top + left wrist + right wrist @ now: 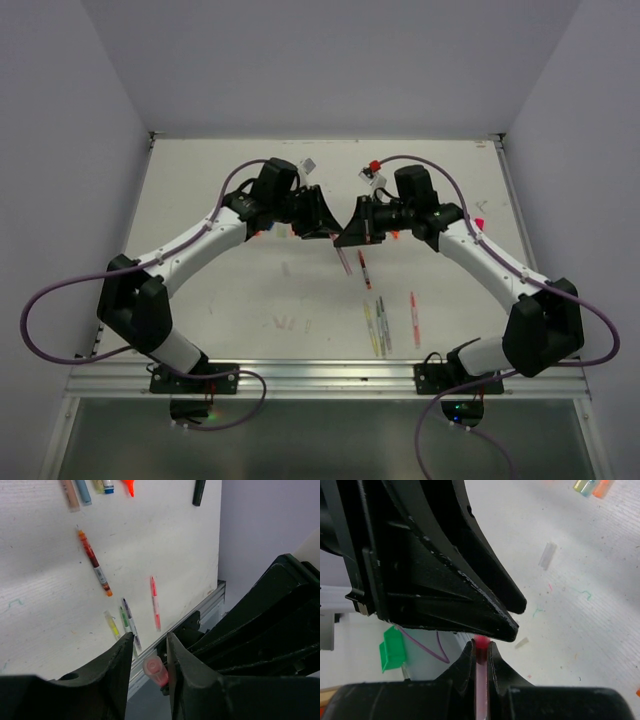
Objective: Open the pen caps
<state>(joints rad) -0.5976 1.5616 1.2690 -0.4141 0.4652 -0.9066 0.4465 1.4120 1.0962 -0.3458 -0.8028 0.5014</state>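
My two grippers meet tip to tip above the middle of the table. My right gripper (347,236) (480,647) is shut on a slim pink pen (481,690), which hangs down under it in the top view (345,260). The pen's pink cap (155,670) sits between the jaws of my left gripper (333,230) (150,639). The cap rests against the right finger (180,670), and a gap shows on the side of the left finger (117,665). The cap's red end (481,641) shows just past my right fingertips.
Pens lie on the table in front of the grippers: a red one (363,270), an orange-red one (413,305) and several slim ones (380,325), also a yellow highlighter (112,625). A black marker (199,491) lies farther off. Clear loose caps (548,556) lie on the white table (220,300).
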